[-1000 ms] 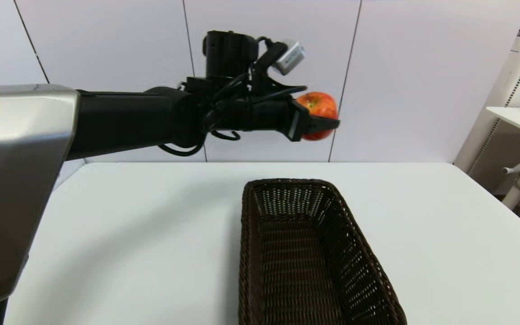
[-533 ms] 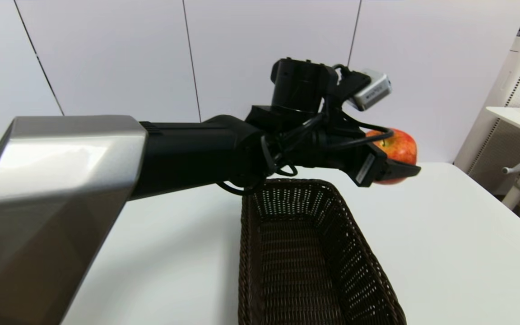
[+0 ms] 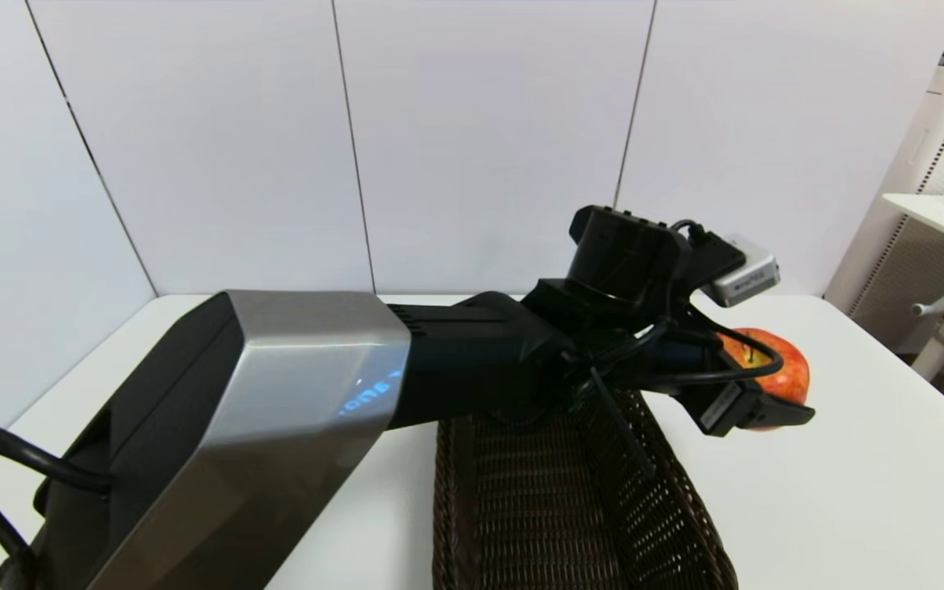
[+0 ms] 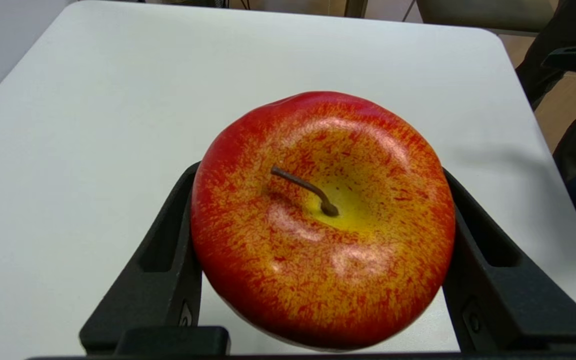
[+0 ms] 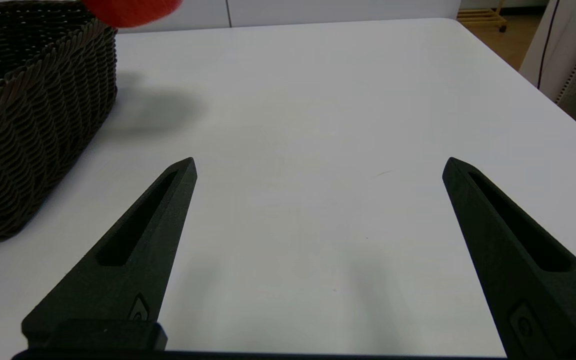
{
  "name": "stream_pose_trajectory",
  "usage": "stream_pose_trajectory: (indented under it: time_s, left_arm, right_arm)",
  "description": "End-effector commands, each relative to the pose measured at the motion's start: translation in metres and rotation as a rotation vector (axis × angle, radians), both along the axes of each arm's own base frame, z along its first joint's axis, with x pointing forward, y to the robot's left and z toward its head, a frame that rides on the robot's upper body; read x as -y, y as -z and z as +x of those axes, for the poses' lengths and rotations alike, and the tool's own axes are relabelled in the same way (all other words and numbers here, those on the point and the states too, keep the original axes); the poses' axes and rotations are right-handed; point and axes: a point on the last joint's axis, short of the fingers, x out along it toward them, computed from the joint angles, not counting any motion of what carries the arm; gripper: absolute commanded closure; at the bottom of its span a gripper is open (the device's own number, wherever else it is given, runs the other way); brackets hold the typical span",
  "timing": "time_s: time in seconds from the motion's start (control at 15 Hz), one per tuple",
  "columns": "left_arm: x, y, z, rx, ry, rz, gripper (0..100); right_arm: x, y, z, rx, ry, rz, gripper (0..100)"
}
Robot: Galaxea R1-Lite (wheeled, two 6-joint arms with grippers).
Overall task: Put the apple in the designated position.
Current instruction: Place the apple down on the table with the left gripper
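Left claw (image 3: 767, 401) has swung down and to the robot's right since a second ago, carrying the apple (image 3: 771, 370) past the basket (image 3: 521, 508).
Claw clenched on apple, stem up, above bare white counter (image 4: 93, 125) just right of basket. Right claw (image 5: 318, 165) spread wide, low over counter.

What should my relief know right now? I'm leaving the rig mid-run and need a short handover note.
Left gripper: shut on the apple, stem up, held above the white table to the right of the wicker basket.
Right gripper: open, holding nothing, low over bare tabletop beside the basket.
Done: apple grasped and carried past the basket.
Left: lower it onto the bare tabletop, open the fingers, withdraw the arm.
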Motion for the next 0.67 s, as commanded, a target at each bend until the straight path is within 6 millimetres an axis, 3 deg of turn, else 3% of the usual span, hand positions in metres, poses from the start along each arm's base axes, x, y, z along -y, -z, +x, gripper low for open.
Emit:
stream_pose_trajectory:
  time_s: [0.07,0.67]
  left_arm:
    - [0.0154,0.0333,-0.0031,-0.03,0.027,0.051,100]
    - [0.0198,0.0425,-0.0058,-0.038,0.037,0.068,100]
  right_arm:
    - [0.0,-0.0001,0.0001,-0.001,-0.001,0.001,0]
    - [0.0,-0.0001,0.0001,-0.001,-0.001,0.001,0]
